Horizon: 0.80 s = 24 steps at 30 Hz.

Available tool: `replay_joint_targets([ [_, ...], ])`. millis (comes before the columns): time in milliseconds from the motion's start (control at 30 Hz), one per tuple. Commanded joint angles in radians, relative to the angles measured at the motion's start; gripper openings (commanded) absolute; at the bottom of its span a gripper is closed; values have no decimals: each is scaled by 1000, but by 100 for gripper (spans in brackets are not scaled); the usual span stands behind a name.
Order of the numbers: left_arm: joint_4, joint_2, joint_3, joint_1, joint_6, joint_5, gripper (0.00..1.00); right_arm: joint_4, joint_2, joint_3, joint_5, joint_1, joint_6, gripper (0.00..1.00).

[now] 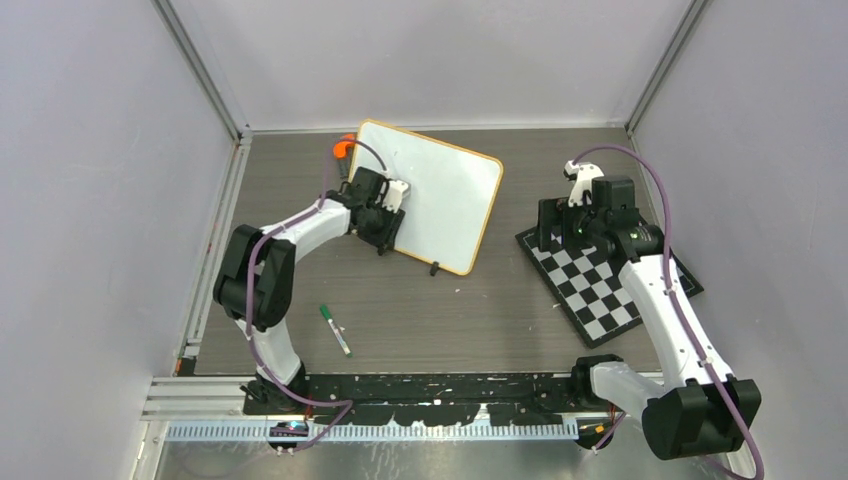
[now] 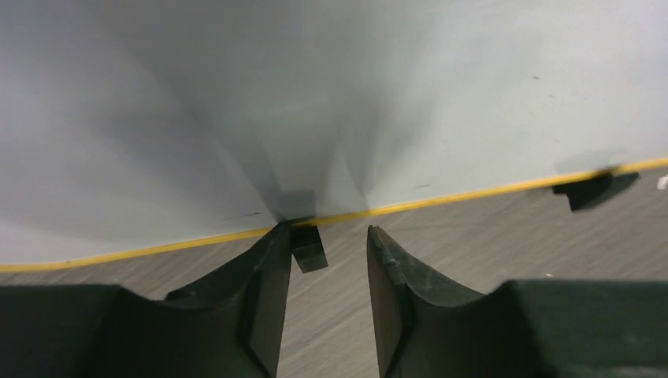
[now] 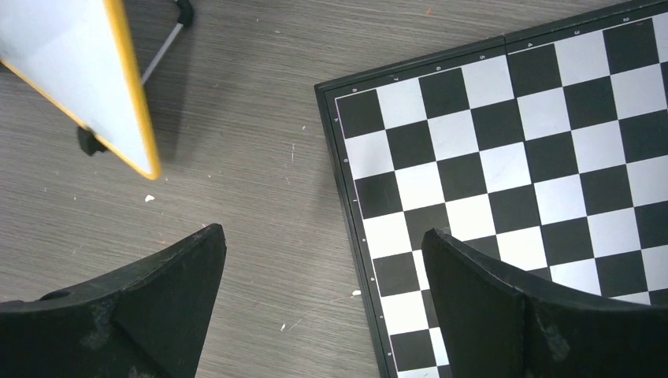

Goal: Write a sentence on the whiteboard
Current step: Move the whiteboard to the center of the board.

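The whiteboard (image 1: 445,195) stands tilted at the back middle of the table, with an orange-tan rim and black clip feet. Its face (image 2: 441,94) is blank; no green sentence shows on it. My left gripper (image 1: 384,232) is at the board's left near edge, open and empty (image 2: 328,227). Its left fingertip (image 2: 277,236) sits against the rim beside a clip foot (image 2: 308,249). My right gripper (image 1: 552,226) is open and empty (image 3: 321,231), above the left edge of the checkerboard. A corner of the whiteboard shows in the right wrist view (image 3: 71,71).
A green marker (image 1: 335,329) lies on the table in front of the left arm, apart from both grippers. A black-and-white checkerboard (image 1: 600,285) lies at the right. An orange object (image 1: 343,148) sits behind the board's left corner. Walls close in on three sides.
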Motion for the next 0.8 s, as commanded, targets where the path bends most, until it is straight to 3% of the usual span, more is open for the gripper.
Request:
replay_joint_targets([
  [0, 6, -61, -19, -75, -83, 109, 47, 0, -39, 33, 14, -1, 13, 99],
  [267, 87, -24, -6, -234, -147, 182, 60, -47, -23, 61, -5, 0, 87, 99],
  [467, 151, -11, 36, -270, -222, 257, 69, -101, -38, 67, -43, 0, 37, 99],
  [633, 97, -155, 48, -271, -183, 288, 81, -67, -32, 15, -104, 0, -32, 98],
  [767, -20, -311, 65, -267, -91, 211, 90, 39, -20, -67, -193, 9, -41, 94],
])
